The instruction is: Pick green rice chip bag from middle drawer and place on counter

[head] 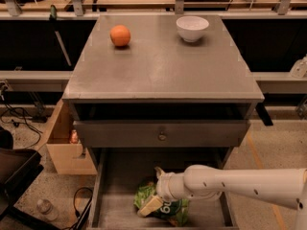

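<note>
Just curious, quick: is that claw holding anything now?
Gripper: in the drawer, at the green bag; it is open and grips nothing.

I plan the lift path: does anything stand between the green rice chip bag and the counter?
The hand is at the green rice chip bag in the middle drawer. The knobbed drawer panel stands between bag and counter; orange and bowl sit far back.
</note>
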### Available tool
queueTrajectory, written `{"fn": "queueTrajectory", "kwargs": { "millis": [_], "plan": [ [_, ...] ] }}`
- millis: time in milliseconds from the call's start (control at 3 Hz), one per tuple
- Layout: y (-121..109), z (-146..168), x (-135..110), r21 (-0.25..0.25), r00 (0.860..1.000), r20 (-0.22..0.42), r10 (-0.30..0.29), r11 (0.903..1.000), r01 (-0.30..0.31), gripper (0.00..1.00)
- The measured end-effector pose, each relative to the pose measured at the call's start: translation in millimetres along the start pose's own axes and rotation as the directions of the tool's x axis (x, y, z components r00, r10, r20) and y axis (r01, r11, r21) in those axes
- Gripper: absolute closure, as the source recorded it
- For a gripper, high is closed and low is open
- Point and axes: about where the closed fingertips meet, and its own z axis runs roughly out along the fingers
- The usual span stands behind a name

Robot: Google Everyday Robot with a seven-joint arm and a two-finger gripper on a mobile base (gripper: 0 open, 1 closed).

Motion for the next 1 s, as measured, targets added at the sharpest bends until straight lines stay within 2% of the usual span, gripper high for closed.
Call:
{"fn": "queueTrajectory", "kwargs": {
  "millis": [667,1000],
  "plan": [
    [7.5,34.5,35.2,-0.038,0.999,-0.028,0.036,0.9986,-0.037,0.00],
    [11.0,33.8,50.6,-0.024,0.998,-0.052,0.030,0.9992,-0.031,0.18]
  ]
}}
